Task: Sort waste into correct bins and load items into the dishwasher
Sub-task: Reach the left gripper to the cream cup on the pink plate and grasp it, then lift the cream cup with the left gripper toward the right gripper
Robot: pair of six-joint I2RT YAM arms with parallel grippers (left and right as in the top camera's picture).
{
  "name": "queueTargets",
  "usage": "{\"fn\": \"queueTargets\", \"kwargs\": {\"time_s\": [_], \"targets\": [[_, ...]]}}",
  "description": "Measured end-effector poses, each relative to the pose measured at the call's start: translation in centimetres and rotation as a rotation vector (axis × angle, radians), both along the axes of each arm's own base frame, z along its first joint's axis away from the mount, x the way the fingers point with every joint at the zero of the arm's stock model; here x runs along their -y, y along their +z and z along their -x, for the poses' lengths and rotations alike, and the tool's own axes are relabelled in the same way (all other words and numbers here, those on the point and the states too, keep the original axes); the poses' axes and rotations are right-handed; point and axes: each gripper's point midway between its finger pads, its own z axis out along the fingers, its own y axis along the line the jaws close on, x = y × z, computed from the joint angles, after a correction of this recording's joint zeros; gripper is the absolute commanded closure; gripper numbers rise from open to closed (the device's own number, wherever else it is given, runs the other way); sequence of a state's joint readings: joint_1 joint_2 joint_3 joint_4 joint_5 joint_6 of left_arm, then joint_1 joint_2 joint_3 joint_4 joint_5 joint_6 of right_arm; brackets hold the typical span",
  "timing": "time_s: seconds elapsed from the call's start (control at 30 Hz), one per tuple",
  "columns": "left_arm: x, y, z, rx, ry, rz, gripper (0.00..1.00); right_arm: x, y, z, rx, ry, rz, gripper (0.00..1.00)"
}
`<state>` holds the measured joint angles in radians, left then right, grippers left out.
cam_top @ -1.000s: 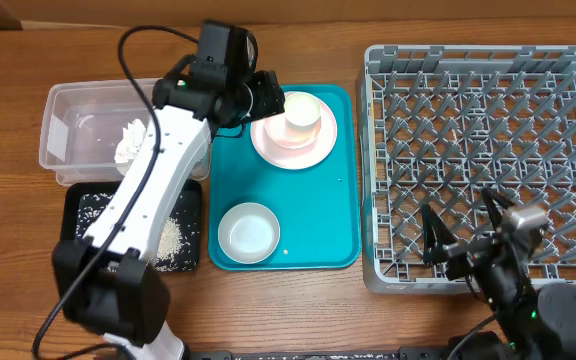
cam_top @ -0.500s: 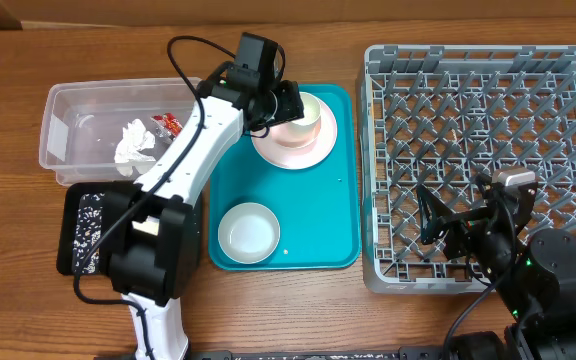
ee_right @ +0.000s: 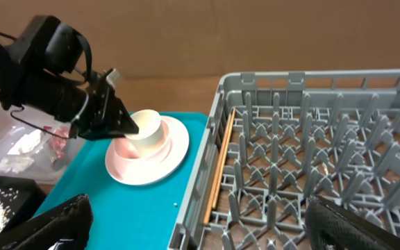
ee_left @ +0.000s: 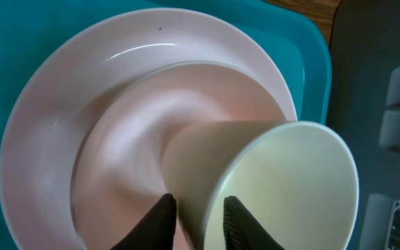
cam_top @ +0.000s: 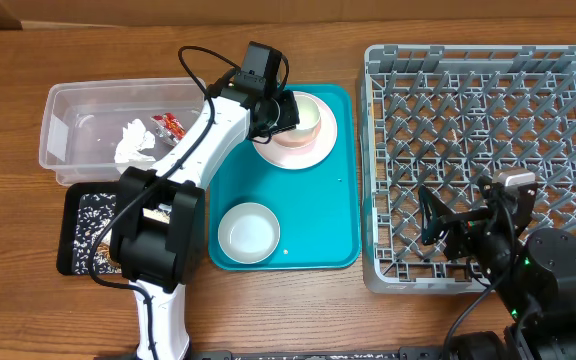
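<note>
The serving tray lies mid-tabletop. The plate sits on its far half, with the cup on the plate. The bowl sits on its near half. The tub stands to the left, holding the tissue and wrapper. Before the tub lies the shallow tray, holding scraps. The rack stands to the right.

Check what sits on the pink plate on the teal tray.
A white cup, its wall between the left pincer's closing fingers. The pink plate is covered at its centre, beneath the cup.
</note>
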<state>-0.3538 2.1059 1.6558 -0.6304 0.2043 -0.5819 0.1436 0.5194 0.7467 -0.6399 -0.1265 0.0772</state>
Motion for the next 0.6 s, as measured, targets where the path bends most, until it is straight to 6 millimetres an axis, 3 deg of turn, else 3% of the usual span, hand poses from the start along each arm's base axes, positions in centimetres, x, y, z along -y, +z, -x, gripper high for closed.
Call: {"fn": "queueTargets", "kwargs": {"time_s": [0.07, 0.17, 0.43, 0.6], "targets": [[0.0, 0.0, 0.0, 0.0, 0.0, 0.0, 0.79, 0.0, -0.1, 0.0, -0.003, 0.0, 0.001, 0.0], [0.0, 0.0, 0.0, -0.001, 0.004, 0.002, 0.96, 0.0, -0.1, 0.0, -0.004, 0.0, 0.0, 0.01], [-0.3, 0.7, -0.1, -0.013, 0.004, 0.007, 0.96, -0.9, 0.0, 0.3, -0.008, 0.049, -0.019, 0.0], [-0.4, 3.5, -0.7, -0.007, -0.003, 0.082, 0.96, -1.4, 0.4, 0.4, 0.007, 0.081, -0.032, 0.0]]}}
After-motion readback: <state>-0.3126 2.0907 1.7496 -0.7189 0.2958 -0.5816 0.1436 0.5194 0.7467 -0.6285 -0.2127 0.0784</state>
